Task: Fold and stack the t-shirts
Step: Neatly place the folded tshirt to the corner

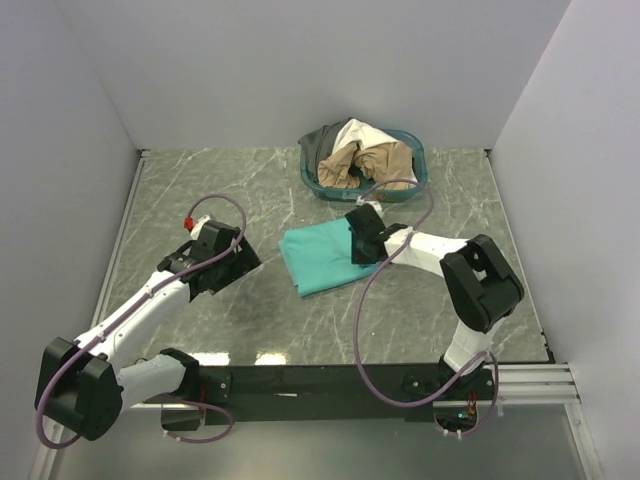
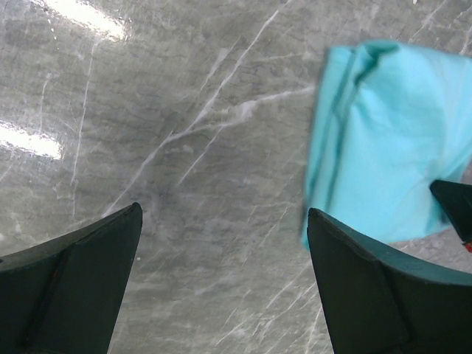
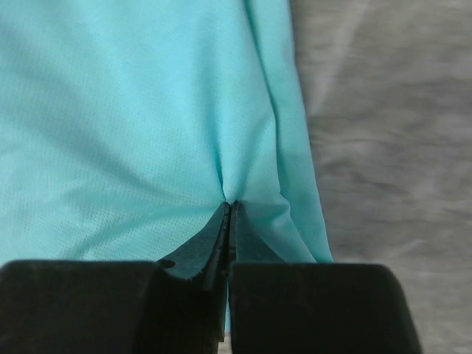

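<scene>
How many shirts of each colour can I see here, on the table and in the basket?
teal-green shirt, on the table: 1
cream-white shirt, in the basket: 1
tan-beige shirt, in the basket: 1
dark grey shirt, in the basket: 1
Total: 4, as far as the crumpled pile shows.

both arms [image 1: 130, 315] white w/ black joints, purple cables [image 1: 358, 320], black wedge fingers [image 2: 74, 287].

Teal-green t-shirt [image 1: 318, 256] on grey white-veined marble table [image 1: 200, 190]
</scene>
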Robot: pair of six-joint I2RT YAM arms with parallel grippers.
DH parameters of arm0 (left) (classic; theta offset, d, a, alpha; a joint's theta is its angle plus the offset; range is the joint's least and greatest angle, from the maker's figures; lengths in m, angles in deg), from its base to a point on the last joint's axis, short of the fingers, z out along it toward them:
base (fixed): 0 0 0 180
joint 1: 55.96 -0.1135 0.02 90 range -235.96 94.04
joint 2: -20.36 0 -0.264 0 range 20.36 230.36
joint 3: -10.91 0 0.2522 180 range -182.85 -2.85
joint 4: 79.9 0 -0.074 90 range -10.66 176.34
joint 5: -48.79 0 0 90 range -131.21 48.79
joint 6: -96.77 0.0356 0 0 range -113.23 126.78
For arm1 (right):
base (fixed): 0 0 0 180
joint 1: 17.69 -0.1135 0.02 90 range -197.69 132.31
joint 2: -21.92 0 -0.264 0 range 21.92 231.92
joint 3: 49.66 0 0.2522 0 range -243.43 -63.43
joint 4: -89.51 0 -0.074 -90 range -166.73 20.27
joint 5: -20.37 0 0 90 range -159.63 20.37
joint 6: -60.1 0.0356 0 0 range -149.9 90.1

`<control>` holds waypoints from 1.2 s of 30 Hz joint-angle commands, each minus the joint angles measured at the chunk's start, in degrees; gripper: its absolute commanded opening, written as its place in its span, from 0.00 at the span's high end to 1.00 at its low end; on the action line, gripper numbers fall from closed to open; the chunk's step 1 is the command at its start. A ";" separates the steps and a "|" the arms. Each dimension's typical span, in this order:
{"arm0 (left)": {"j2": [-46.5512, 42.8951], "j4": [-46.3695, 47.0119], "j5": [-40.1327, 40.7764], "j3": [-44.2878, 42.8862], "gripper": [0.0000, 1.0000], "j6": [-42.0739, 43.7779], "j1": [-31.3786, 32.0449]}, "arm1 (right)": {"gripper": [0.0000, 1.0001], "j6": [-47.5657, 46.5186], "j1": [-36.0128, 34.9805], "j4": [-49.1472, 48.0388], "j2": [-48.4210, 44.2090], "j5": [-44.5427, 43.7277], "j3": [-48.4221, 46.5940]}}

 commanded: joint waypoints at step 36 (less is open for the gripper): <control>9.37 -1.56 4.04 -9.07 0.01 1.81 0.07 | 1.00 -10.95 49.15 21.16 26.15 -12.28 -45.04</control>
